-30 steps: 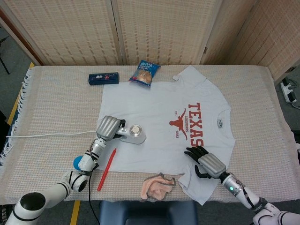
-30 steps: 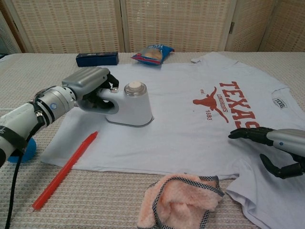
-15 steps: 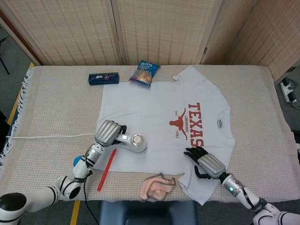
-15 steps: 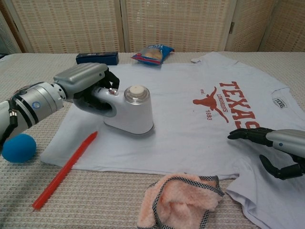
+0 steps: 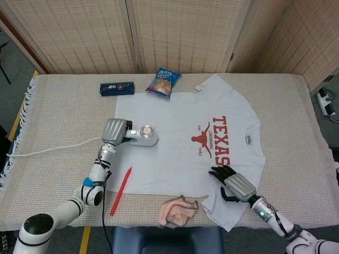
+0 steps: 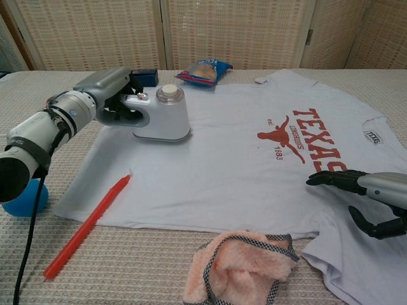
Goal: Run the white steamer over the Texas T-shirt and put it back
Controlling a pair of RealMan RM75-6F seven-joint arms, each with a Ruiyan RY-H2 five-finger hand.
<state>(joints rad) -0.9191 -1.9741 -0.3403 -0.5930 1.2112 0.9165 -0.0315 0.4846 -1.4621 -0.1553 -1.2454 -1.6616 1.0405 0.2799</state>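
A: Nearest the robot, what?

B: Pink cloth at the table's front edge, red pen lying across the hem, blue ball tucked beside the left forearm. None of it part of the job.

A: And the right hand?

B: Resting low on the Texas T-shirt near the lower hem, fingers spread and loosely bent, nothing in them. Probably pinning the fabric.

A: Further back?

B: Left hand wrapped round the handle of the white steamer, sole flat on the shirt's left part, well short of the red print. Forearm stretched forward across the table, white cord trailing off to the left edge.

A: Progress, then?

B: Mid-pass, judging by that. Printed side seemingly not yet covered; putting it back not yet done.

A: Beyond the shirt?

B: Dark blue box and snack bag.
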